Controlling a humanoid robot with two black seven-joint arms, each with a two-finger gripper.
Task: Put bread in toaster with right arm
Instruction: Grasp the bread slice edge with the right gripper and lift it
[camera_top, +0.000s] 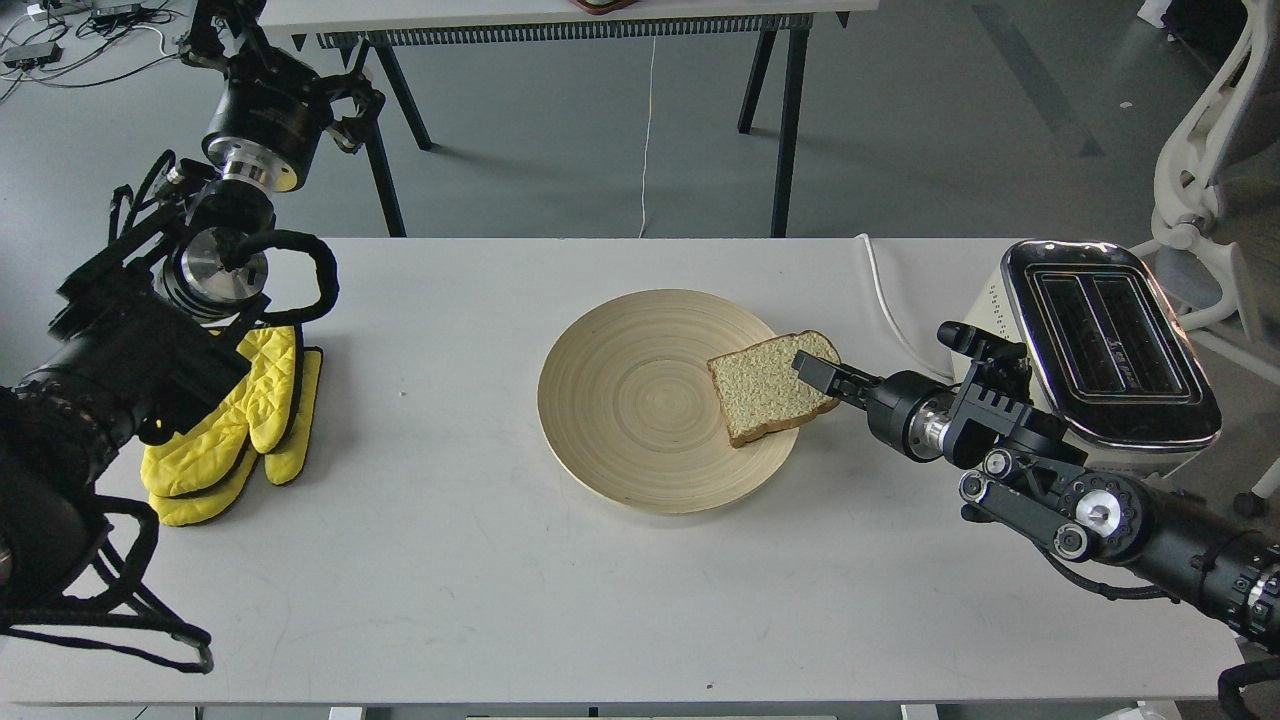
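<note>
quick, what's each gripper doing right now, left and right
Left gripper: raised beyond the table's far left corner, holding nothing visible; fully open.
Right gripper: at the bread's right edge; grip cannot be told.

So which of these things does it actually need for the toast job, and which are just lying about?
Needed:
bread, on the plate's right edge
toaster
right gripper, at the bread
plate, only as the bread's rest

Lying about:
yellow oven mitts
left gripper, raised far left
white chair

Faint pale marking between the slots on the toaster (1110, 345) chrome top; too small to read; no other lettering legible anywhere.
</note>
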